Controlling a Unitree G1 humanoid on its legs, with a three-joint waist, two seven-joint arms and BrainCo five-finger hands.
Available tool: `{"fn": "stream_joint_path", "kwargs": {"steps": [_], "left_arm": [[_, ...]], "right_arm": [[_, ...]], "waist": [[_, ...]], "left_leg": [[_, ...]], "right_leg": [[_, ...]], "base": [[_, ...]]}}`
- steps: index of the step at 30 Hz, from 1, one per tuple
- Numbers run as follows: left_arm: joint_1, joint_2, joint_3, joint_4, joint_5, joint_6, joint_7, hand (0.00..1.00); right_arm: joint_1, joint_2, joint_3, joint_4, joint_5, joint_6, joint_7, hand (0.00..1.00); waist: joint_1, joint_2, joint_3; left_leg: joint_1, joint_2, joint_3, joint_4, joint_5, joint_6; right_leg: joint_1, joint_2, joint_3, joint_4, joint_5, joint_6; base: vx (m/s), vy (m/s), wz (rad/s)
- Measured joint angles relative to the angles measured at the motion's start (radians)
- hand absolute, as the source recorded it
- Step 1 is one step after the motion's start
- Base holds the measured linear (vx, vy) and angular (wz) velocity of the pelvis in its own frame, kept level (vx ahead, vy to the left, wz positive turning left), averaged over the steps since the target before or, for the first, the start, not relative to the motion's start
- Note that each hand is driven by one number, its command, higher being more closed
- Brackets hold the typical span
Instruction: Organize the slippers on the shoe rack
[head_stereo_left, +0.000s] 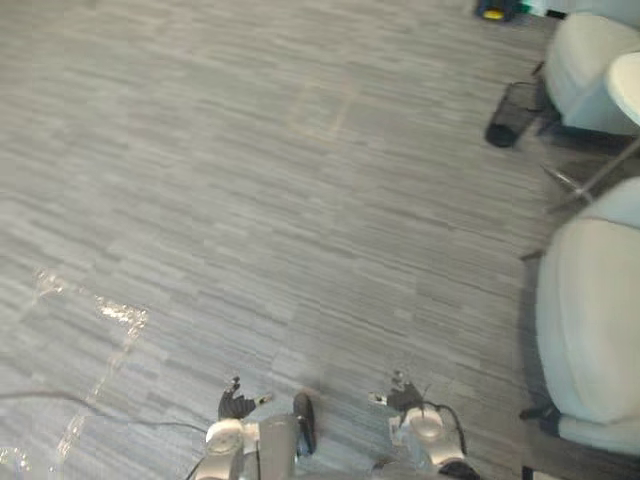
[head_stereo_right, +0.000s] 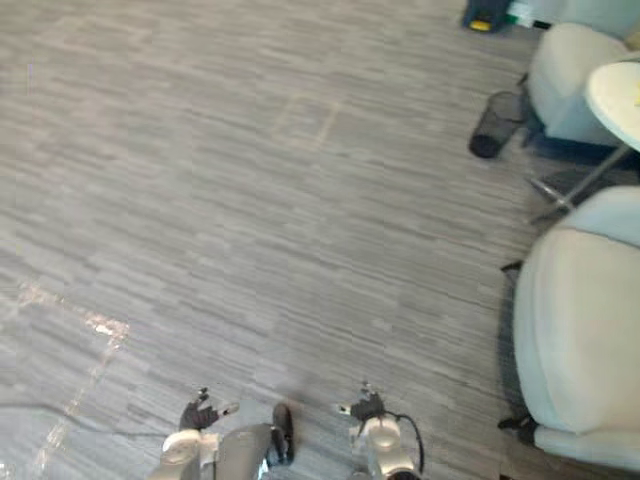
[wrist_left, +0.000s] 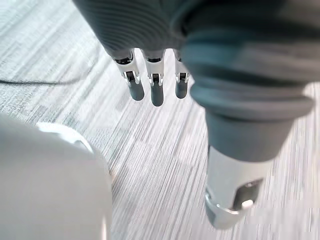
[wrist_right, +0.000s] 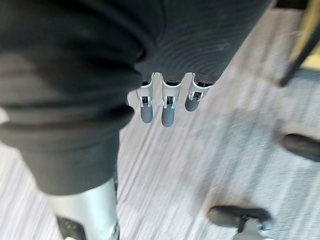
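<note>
Grey striped carpet (head_stereo_left: 250, 200) spreads out in front of me. My left hand (head_stereo_left: 237, 406) hangs low at the bottom edge of the left eye view, and my right hand (head_stereo_left: 403, 398) sits a little to its right. In the left wrist view the left hand's fingers (wrist_left: 156, 90) point straight down over the carpet and hold nothing. In the right wrist view the right hand's fingers (wrist_right: 168, 107) are straight too, with nothing between them and the thumb.
Two white armchairs (head_stereo_left: 590, 320) (head_stereo_left: 590, 65) stand along the right side, with a round white table (head_stereo_right: 615, 90) between them. A black mesh bin (head_stereo_left: 512, 112) lies beside the far chair. Shiny tape marks (head_stereo_left: 120, 315) cross the carpet at the left. Dark furniture feet (wrist_right: 240, 215) are close to my right hand.
</note>
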Motion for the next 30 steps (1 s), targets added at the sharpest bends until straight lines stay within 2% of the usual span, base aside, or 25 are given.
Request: {"fn": "stream_joint_path", "kwargs": {"steps": [1, 2, 3, 4, 5, 7, 9, 10, 11, 12, 13, 14, 15, 16, 17, 18, 19, 20, 21, 22, 24, 26, 28, 29, 30], "left_arm": [[0.011, 0.011, -0.001, 0.000, 0.000, 0.001, -0.001, 0.00], [0.013, 0.021, -0.002, 0.000, 0.000, 0.002, -0.001, 0.00], [0.013, 0.024, -0.003, 0.000, 0.000, 0.003, -0.001, 0.00], [0.014, 0.039, -0.010, 0.002, 0.000, 0.007, 0.000, 0.00], [0.016, 0.037, -0.011, 0.006, -0.001, 0.014, 0.000, 0.00], [0.016, 0.032, -0.012, 0.008, -0.001, 0.015, 0.000, 0.00], [-0.003, 0.010, -0.012, 0.008, -0.002, 0.015, -0.001, 0.00], [-0.007, 0.008, -0.013, 0.008, -0.002, 0.015, -0.001, 0.00], [-0.021, -0.001, -0.013, 0.007, -0.002, 0.013, -0.001, 0.00], [-0.026, -0.009, -0.012, 0.008, -0.002, 0.013, -0.002, 0.00], [-0.024, -0.013, -0.011, 0.008, -0.002, 0.013, -0.002, 0.00], [-0.013, -0.036, -0.003, 0.016, -0.002, 0.014, -0.002, 0.00], [-0.013, -0.040, 0.001, 0.012, -0.002, 0.013, -0.003, 0.00], [-0.014, -0.060, 0.011, -0.004, -0.002, 0.013, -0.003, 0.00], [-0.017, -0.067, 0.012, -0.008, -0.002, 0.013, -0.003, 0.00], [-0.007, -0.087, 0.032, -0.019, -0.004, 0.015, -0.006, 0.00], [0.008, -0.086, 0.043, -0.039, -0.004, 0.015, -0.006, 0.00], [0.012, -0.085, 0.061, -0.068, -0.010, 0.015, -0.003, 0.00], [0.012, -0.085, 0.066, -0.074, -0.013, 0.015, -0.002, 0.00], [0.019, -0.086, 0.066, -0.104, -0.021, 0.013, -0.005, 0.00], [0.019, -0.085, 0.055, -0.119, -0.021, 0.012, -0.005, 0.00], [0.003, -0.084, 0.046, -0.134, -0.021, 0.009, -0.004, 0.00], [-0.007, -0.084, 0.035, -0.135, -0.022, 0.008, -0.004, 0.00], [-0.002, -0.082, 0.017, -0.134, -0.022, 0.006, -0.004, 0.00], [-0.021, -0.062, 0.010, -0.119, -0.023, 0.002, -0.001, 0.00]], "right_arm": [[0.012, -0.007, -0.008, 0.002, -0.002, 0.000, 0.000, 0.00], [0.022, -0.005, -0.008, 0.002, -0.002, 0.002, 0.001, 0.00], [0.028, -0.004, -0.008, 0.002, -0.002, 0.003, 0.002, 0.00], [0.045, -0.001, -0.007, -0.010, -0.003, 0.000, 0.006, 0.00], [0.045, -0.003, -0.006, -0.018, -0.002, -0.002, 0.006, 0.00], [0.046, -0.004, -0.007, -0.019, -0.002, -0.005, 0.005, 0.00], [0.043, -0.014, -0.011, -0.029, -0.001, -0.018, 0.006, 0.00], [0.043, -0.015, -0.013, -0.030, -0.001, -0.018, 0.006, 0.00], [0.043, -0.014, -0.022, -0.030, -0.001, -0.018, 0.006, 0.00], [0.043, -0.014, -0.040, -0.029, -0.001, -0.016, 0.007, 0.00], [0.044, -0.015, -0.043, -0.031, -0.001, -0.016, 0.007, 0.00], [0.045, -0.021, -0.052, -0.045, -0.001, -0.009, 0.006, 0.00], [0.046, -0.021, -0.053, -0.049, -0.001, -0.006, 0.006, 0.00], [0.048, -0.019, -0.053, -0.060, -0.002, -0.001, 0.006, 0.00], [0.049, -0.020, -0.052, -0.064, -0.002, -0.001, 0.007, 0.00], [0.062, -0.020, -0.044, -0.097, -0.001, 0.005, 0.006, 0.00], [0.067, -0.011, -0.029, -0.101, 0.002, 0.005, 0.005, 0.00], [0.069, 0.015, -0.017, -0.101, 0.009, 0.007, 0.005, 0.00], [0.070, 0.022, -0.015, -0.102, 0.009, 0.007, 0.005, 0.00], [0.075, 0.042, -0.008, -0.110, 0.010, 0.008, 0.005, 0.00], [0.085, 0.054, -0.007, -0.134, 0.013, 0.009, 0.005, 0.00], [0.082, 0.050, -0.017, -0.128, 0.018, 0.013, -0.002, 0.00], [0.078, 0.040, -0.030, -0.112, 0.018, 0.012, -0.002, 0.00], [0.077, 0.029, -0.042, -0.082, 0.017, 0.012, -0.002, 0.00], [0.061, 0.030, -0.044, -0.043, 0.017, 0.021, -0.003, 0.00]], "waist": [[-0.007, -0.011, 0.004], [-0.010, -0.026, 0.013], [-0.012, -0.031, 0.014], [-0.026, -0.042, 0.012], [-0.041, -0.041, 0.013], [-0.053, -0.040, 0.014], [-0.061, -0.025, 0.016], [-0.063, -0.025, 0.016], [-0.070, -0.030, 0.013], [-0.073, -0.030, 0.014], [-0.076, -0.025, 0.013], [-0.078, 0.008, -0.003], [-0.075, 0.015, -0.004], [-0.078, 0.025, 0.002], [-0.079, 0.029, 0.005], [-0.074, 0.062, 0.018], [-0.062, 0.064, 0.022], [-0.054, 0.063, 0.026], [-0.054, 0.057, 0.026], [-0.047, 0.035, 0.028], [-0.042, 0.032, 0.026], [-0.028, 0.012, 0.038], [-0.019, 0.006, 0.041], [-0.012, 0.022, 0.034], [-0.007, -0.012, 0.029]], "left_leg": [[0.076, -0.030, -0.028, -0.072, -0.019, 0.002], [0.119, -0.054, -0.047, -0.104, -0.016, 0.006], [0.131, -0.061, -0.055, -0.111, -0.015, 0.008], [0.172, -0.072, -0.084, -0.133, -0.020, 0.017], [0.216, -0.067, -0.115, -0.153, -0.026, 0.029], [0.253, -0.059, -0.138, -0.169, -0.033, 0.036], [0.309, -0.034, -0.189, -0.185, -0.075, 0.027], [0.316, -0.032, -0.195, -0.188, -0.078, 0.024], [0.329, -0.031, -0.235, -0.194, -0.097, 0.004], [0.361, -0.032, -0.263, -0.189, -0.128, -0.014], [0.371, -0.027, -0.272, -0.184, -0.140, -0.019], [0.404, 0.018, -0.293, -0.147, -0.165, -0.053], [0.389, 0.024, -0.293, -0.111, -0.164, -0.056], [0.311, 0.029, -0.256, 0.099, -0.148, -0.082], [0.291, 0.035, -0.243, 0.166, -0.141, -0.092], [0.178, 0.093, -0.193, 0.502, -0.022, -0.154], [0.115, 0.147, -0.159, 0.660, 0.007, -0.158], [0.056, 0.213, -0.093, 0.815, -0.017, -0.136], [0.042, 0.226, -0.076, 0.836, -0.024, -0.128], [-0.027, 0.256, -0.033, 0.844, -0.051, -0.117], [-0.108, 0.275, -0.013, 0.774, -0.084, -0.112], [-0.189, 0.216, -0.014, 0.467, -0.095, -0.116], [-0.194, 0.162, -0.047, 0.213, -0.026, -0.128], [-0.179, 0.141, -0.088, 0.048, 0.125, -0.143], [-0.159, 0.101, -0.071, 0.038, 0.140, -0.099]], "right_leg": [[-0.140, -0.063, 0.046, 0.369, 0.024, -0.016], [-0.212, -0.089, 0.086, 0.539, 0.068, -0.038], [-0.233, -0.090, 0.103, 0.582, 0.064, -0.040], [-0.324, -0.063, 0.163, 0.712, 0.010, -0.045], [-0.381, -0.024, 0.159, 0.719, -0.056, -0.064], [-0.427, 0.008, 0.140, 0.662, -0.097, -0.078], [-0.506, 0.081, 0.111, 0.353, -0.084, -0.092], [-0.512, 0.087, 0.111, 0.298, -0.067, -0.092], [-0.517, 0.104, 0.118, 0.070, 0.030, -0.087], [-0.523, 0.112, 0.142, -0.018, 0.118, -0.098], [-0.521, 0.117, 0.146, -0.013, 0.143, -0.110], [-0.492, 0.139, 0.129, 0.027, 0.194, -0.159], [-0.485, 0.138, 0.119, 0.041, 0.183, -0.167], [-0.451, 0.138, 0.095, 0.055, 0.127, -0.168], [-0.435, 0.140, 0.090, 0.052, 0.119, -0.170], [-0.339, 0.164, 0.084, 0.021, 0.078, -0.185], [-0.287, 0.183, 0.094, 0.002, 0.058, -0.193], [-0.201, 0.193, 0.113, -0.027, 0.032, -0.199], [-0.179, 0.192, 0.117, -0.036, 0.025, -0.199], [-0.109, 0.183, 0.138, -0.087, 0.011, -0.198], [-0.047, 0.171, 0.153, -0.142, -0.004, -0.178], [0.030, 0.111, 0.165, -0.187, -0.032, -0.150], [0.064, 0.079, 0.166, -0.198, -0.044, -0.134], [0.088, 0.076, 0.182, -0.210, -0.056, -0.116], [0.102, 0.038, 0.202, -0.203, -0.052, -0.118]], "base": [[0.16, 0.144, 0.40], [0.17, 0.108, 0.45], [0.19, 0.051, 0.50], [0.26, 0.030, 0.61], [0.27, 0.012, 0.60], [0.28, -0.027, 0.51], [0.40, -0.059, 0.60], [0.42, -0.087, 0.74], [0.48, -0.130, 0.80], [0.60, -0.171, 0.81], [0.74, -0.191, 0.78], [0.52, -0.125, 0.56], [0.80, -0.202, 0.71], [0.40, -0.118, 0.34], [0.78, -0.221, 0.31], [0.64, -0.115, -0.05], [0.89, -0.130, -0.28], [0.51, -0.028, -0.36], [0.57, -0.057, -0.34], [0.52, -0.034, -0.27], [0.62, 0.054, -0.26], [0.52, 0.176, -0.16], [0.43, 0.211, -0.14], [0.65, 0.345, -0.25], [0.65, 0.349, -0.16]]}}
